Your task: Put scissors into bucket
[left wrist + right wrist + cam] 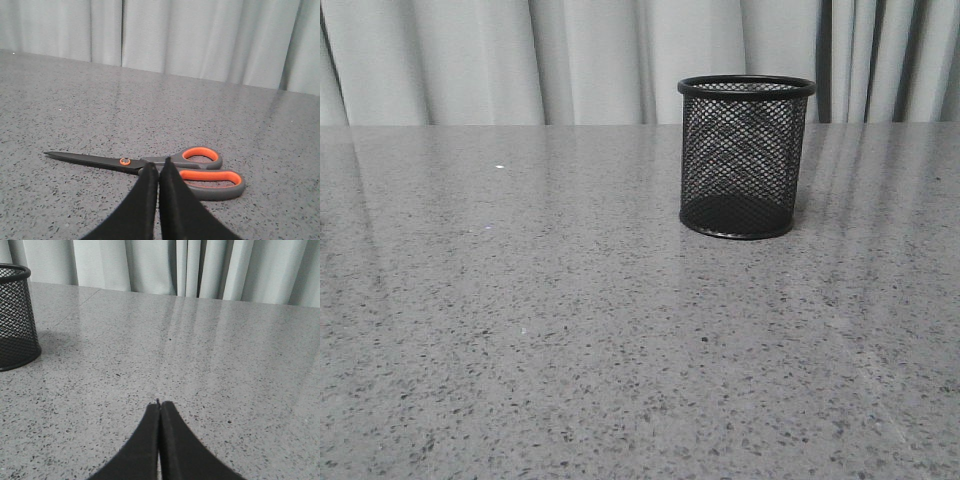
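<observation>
Nothing of the task looks done yet: the grey speckled stone table (520, 330), too matte to mirror the pale pleated curtain (570, 60), carries the bucket (746, 157) standing upright and empty, a black wire-mesh cylinder with a rolled rim and solid base, off to one side of the right gripper (159, 404) and apart from it. The scissors (150, 164) lie flat just ahead of the left gripper (158, 162), slim dark blades with an orange pivot rivet and grey handles lined in orange. Both claws are pinched together on nothing, so the grasp, carry and drop all remain.
</observation>
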You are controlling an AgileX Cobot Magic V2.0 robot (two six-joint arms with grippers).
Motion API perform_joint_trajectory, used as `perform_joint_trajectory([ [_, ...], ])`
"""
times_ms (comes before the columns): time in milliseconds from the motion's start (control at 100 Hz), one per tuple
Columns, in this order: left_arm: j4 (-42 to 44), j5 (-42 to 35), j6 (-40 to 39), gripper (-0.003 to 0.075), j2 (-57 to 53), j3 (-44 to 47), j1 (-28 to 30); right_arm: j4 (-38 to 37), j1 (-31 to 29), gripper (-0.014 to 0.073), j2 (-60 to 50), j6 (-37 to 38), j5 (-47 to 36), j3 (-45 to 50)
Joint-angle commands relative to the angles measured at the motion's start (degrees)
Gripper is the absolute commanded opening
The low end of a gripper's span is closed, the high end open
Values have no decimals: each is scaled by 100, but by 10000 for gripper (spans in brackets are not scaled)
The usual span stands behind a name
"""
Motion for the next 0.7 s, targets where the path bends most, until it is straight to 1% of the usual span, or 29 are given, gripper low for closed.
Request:
perform_joint_trajectory([
  [0,-42,-429,-5,-21,-154,165,16,-59,-33,-66,-131,-12,-436,106],
  [690,-42,-429,-5,-21,-154,165,16,-59,-33,-66,-131,-12,-490,106],
])
